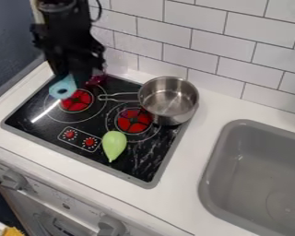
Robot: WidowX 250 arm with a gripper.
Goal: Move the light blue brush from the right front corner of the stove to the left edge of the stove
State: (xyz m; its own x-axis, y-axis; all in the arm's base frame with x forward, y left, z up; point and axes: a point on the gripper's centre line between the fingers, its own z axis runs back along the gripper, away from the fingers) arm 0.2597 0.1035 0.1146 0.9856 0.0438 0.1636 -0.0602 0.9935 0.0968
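At the upper left the black gripper (82, 80) hangs low over the rear left part of the stove. Right beside it is a light blue piece with a round hole (63, 87); whether it is gripped or only lies there I cannot tell. A dark red item (96, 79) is partly hidden at the gripper's right. The steel pot (168, 100) stands at the stove's right rear corner, its handle pointing left toward the gripper. A pale green, pear-shaped object (114, 145) lies near the front, beside the control knobs.
The black stove top (45, 120) has red burner markings and a grey rim. A grey sink (261, 179) is set into the white counter (190, 173) on the right. White wall tiles (193, 50) rise behind, and oven knobs (111, 227) line the front below.
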